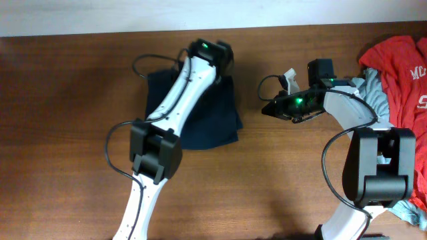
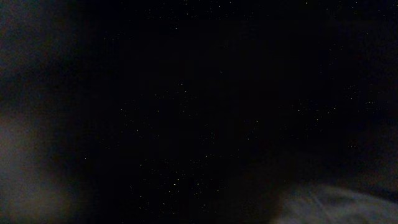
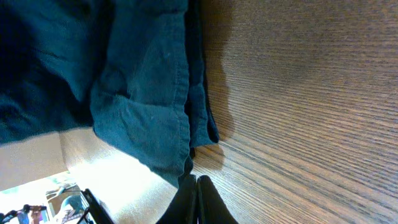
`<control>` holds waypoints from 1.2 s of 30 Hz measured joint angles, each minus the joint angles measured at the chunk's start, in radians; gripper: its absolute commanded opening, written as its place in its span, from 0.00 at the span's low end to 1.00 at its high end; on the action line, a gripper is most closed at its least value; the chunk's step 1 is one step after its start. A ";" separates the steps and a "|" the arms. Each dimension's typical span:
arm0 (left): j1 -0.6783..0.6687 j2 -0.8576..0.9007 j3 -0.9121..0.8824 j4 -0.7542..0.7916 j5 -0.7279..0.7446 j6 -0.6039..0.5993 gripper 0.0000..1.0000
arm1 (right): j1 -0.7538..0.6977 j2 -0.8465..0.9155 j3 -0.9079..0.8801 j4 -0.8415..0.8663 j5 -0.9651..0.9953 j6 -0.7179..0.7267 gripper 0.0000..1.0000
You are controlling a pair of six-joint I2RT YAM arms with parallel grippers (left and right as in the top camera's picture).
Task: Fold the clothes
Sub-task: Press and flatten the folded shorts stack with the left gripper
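A dark navy garment (image 1: 213, 117) lies partly folded on the brown table, left of centre. My left arm reaches across it, and my left gripper (image 1: 215, 55) is raised above the table at its far edge. The left wrist view is almost black, so the fingers do not show. My right gripper (image 1: 265, 109) is shut and empty, hovering low just right of the garment. In the right wrist view its closed fingertips (image 3: 196, 185) sit close to a corner of the navy cloth (image 3: 143, 93), with nothing between them.
A pile of clothes sits at the right edge, with a red shirt (image 1: 400, 63) on top and light blue-grey garments (image 1: 373, 90) under it, behind my right arm. Bare wood table (image 1: 67, 100) lies to the left and front.
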 measured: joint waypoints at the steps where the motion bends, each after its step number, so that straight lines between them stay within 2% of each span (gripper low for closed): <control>1: 0.009 -0.003 0.021 0.000 -0.008 0.001 0.01 | 0.000 0.000 0.000 0.000 0.000 0.000 0.04; 15: 0.102 -0.103 0.039 0.002 -0.217 0.098 0.00 | 0.000 0.000 0.000 -0.010 0.000 0.000 0.04; 23: 0.124 -0.155 0.039 0.064 -0.130 0.077 0.01 | 0.000 0.000 0.000 -0.010 0.000 0.000 0.04; 30: 0.014 -0.136 0.042 0.102 -0.063 -0.006 0.01 | 0.000 0.000 0.000 -0.023 0.000 0.000 0.04; 36: -0.072 -0.006 0.045 0.121 -0.050 -0.043 0.01 | 0.000 0.000 0.000 -0.026 0.000 0.000 0.04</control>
